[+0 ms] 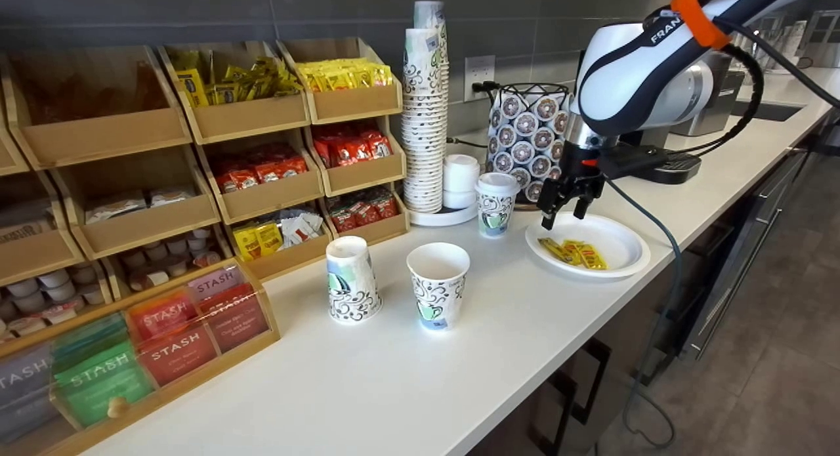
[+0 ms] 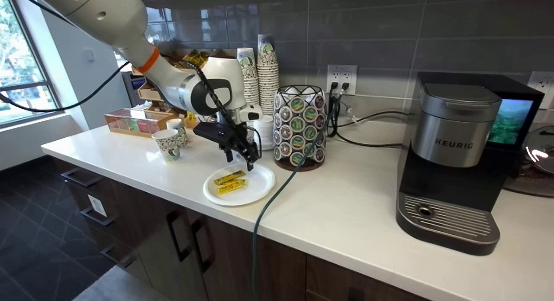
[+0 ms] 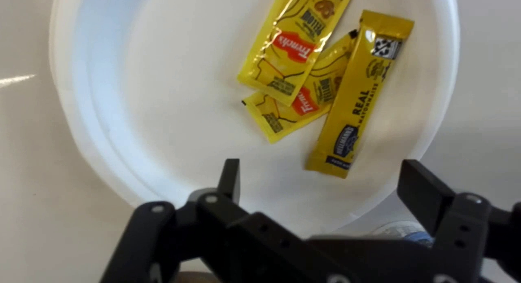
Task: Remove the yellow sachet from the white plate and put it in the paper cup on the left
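Three yellow sachets lie on the white plate [image 1: 627,239] [image 2: 262,182] [image 3: 175,91]. In the wrist view they are a long mayonnaise sachet [image 3: 360,99], a mustard sachet [image 3: 299,42] and another mustard sachet [image 3: 279,116] partly under it. The sachets also show in both exterior views [image 1: 588,255] [image 2: 231,186]. My gripper [image 1: 564,216] [image 2: 239,161] [image 3: 320,165] is open and empty above the plate, pointing down; in the wrist view the mayonnaise sachet's near end lies ahead of the gap between the fingers. An upright, open paper cup [image 1: 438,298] [image 2: 169,150] stands well away from the plate.
An upside-down cup [image 1: 354,292] stands beside the open cup. A lidded cup [image 1: 495,207], a tall cup stack [image 1: 423,141] and a coffee-pod rack [image 1: 525,134] [image 2: 298,127] stand behind. Wooden condiment bins [image 1: 249,118] line the wall. A green cable [image 2: 281,190] hangs beside the plate.
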